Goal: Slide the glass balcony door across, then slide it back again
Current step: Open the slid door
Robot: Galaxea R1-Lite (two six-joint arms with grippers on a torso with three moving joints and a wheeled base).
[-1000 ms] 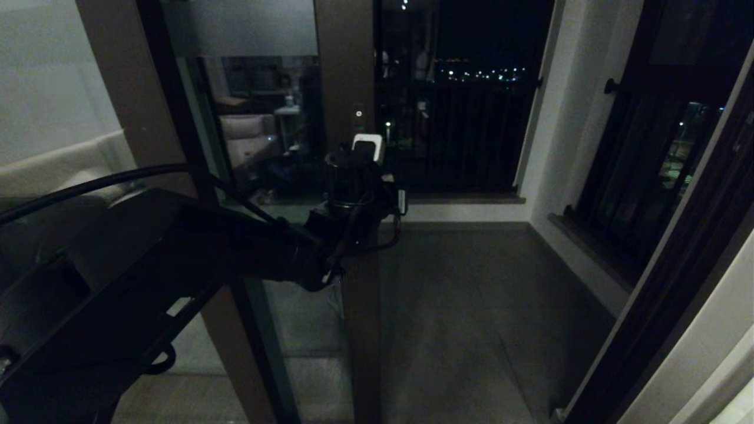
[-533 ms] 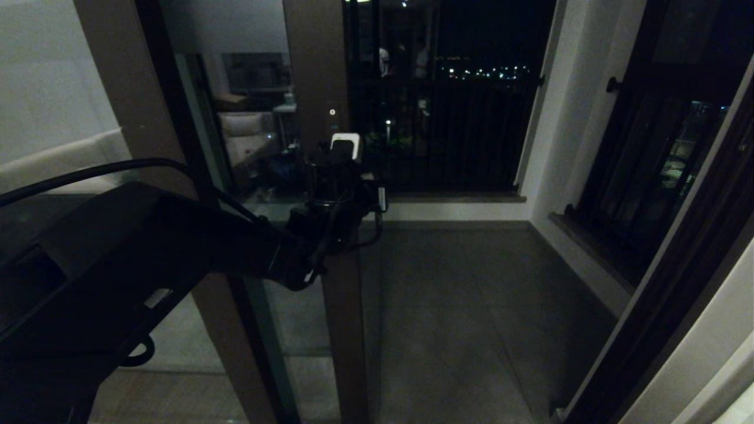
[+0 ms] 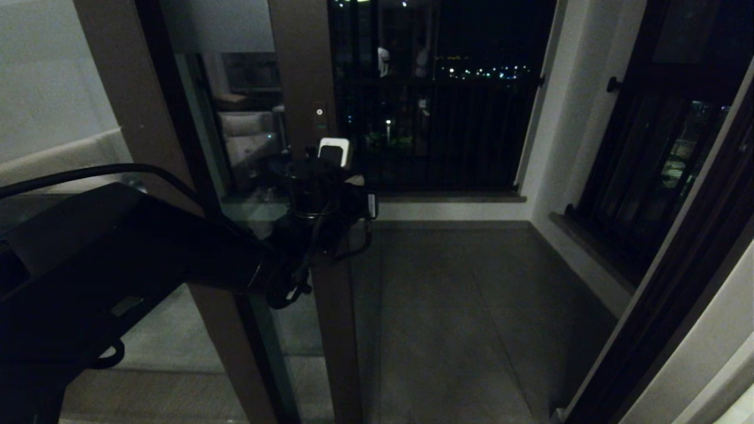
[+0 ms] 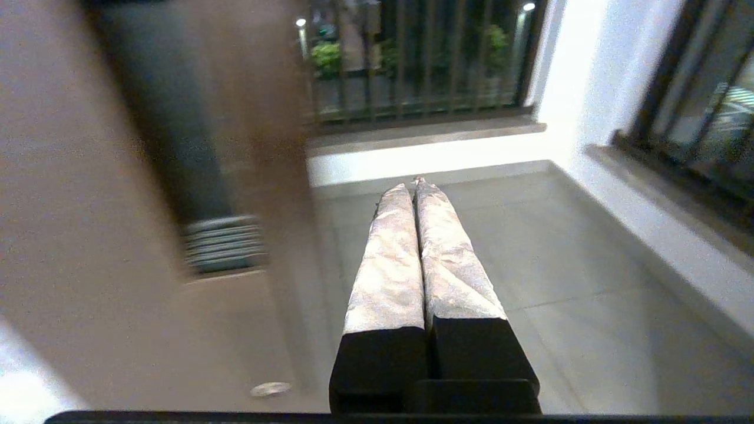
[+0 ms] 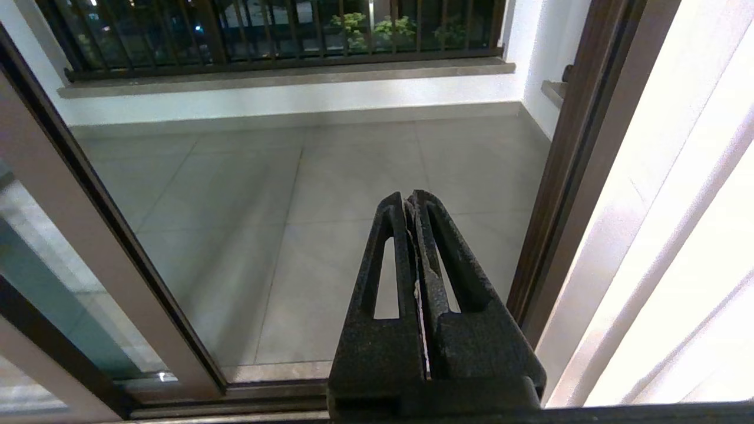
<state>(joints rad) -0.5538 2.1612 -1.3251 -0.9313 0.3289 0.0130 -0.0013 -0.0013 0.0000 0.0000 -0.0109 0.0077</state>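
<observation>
Nearest to us, the left gripper (image 4: 415, 182) is reaching out from the left on its black arm, its two pale fingers (image 4: 392, 265) pressed flat together and pinching nothing, and it is working right at the leading upright of the glass balcony door (image 3: 306, 88), the full-height glass panel in a dark brown frame. That upright is running straight up and down just to the left of the fingers, so the door's long axis is vertical and any push has to go sideways along the track; whether the fingers are actually touching the frame cannot be told. The left arm is clearly the nearer one. The right gripper (image 5: 412, 203) is parked low at the threshold with its black fingers shut together on nothing. Left of the door, a second plain brown-framed glass panel (image 3: 118, 106) is standing. To the right the grey tiled balcony floor (image 3: 471, 306) is lying open, nothing blocking the door's run. Farthest off, the black-barred railing (image 3: 459, 135) is closing the balcony, and a black-barred window (image 3: 660, 159) is flanking the right wall.
</observation>
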